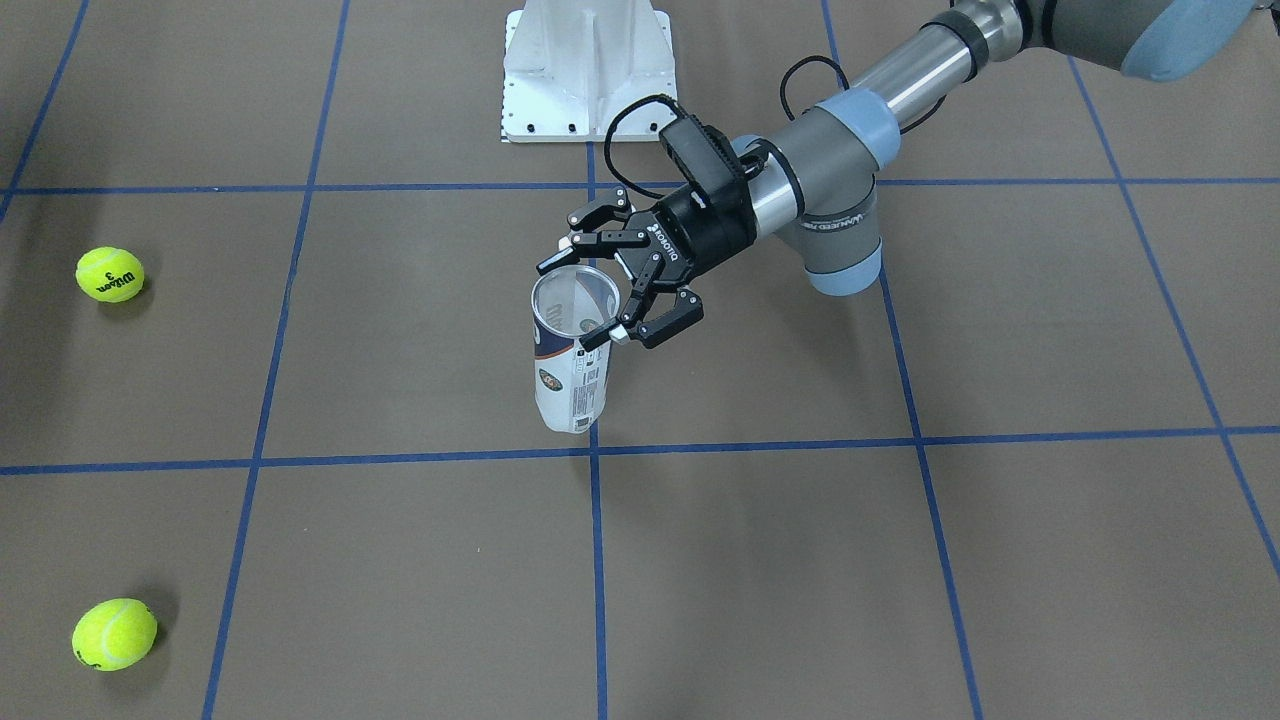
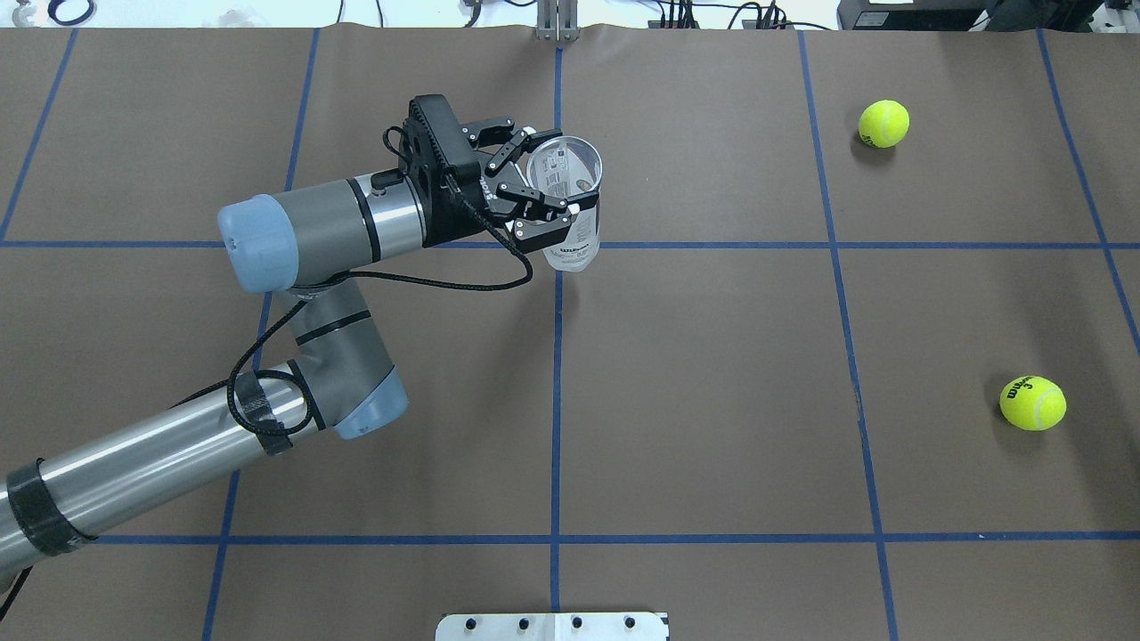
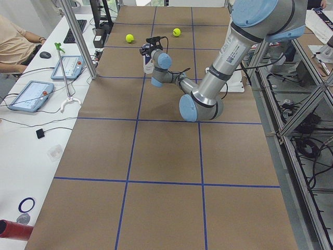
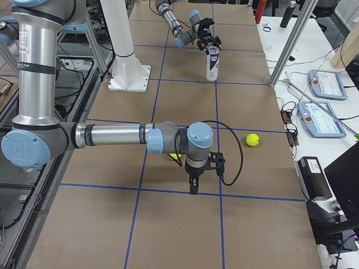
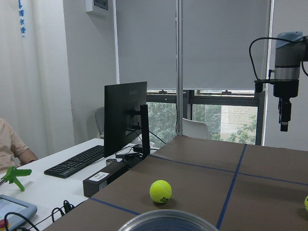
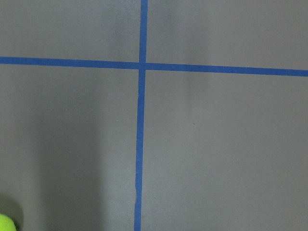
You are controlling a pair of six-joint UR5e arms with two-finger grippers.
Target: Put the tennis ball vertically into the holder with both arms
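My left gripper (image 1: 568, 305) is clamped on the holder (image 1: 570, 390). One finger (image 1: 560, 262) lies against the rim, and the other presses the wall just below the rim on the opposite side. The holder is held upright above the table (image 1: 900, 560), its mouth open upward and its barcode turned toward the operators' side. My left forearm runs back from the holder toward my left.

My right gripper (image 4: 193, 188) hangs well apart from the holder, to its right. It points straight down above the table without touching it. I cannot tell whether its jaws are apart or together.

Two balls lie on the table, both well to the holder's right. The Wilson ball (image 1: 110, 274) lies nearer to me than the holder does, close by my right wrist. The plain ball (image 1: 114, 634) lies farther from me than the holder does. The white base (image 1: 585, 70) stands between the holder and me, apart from it.
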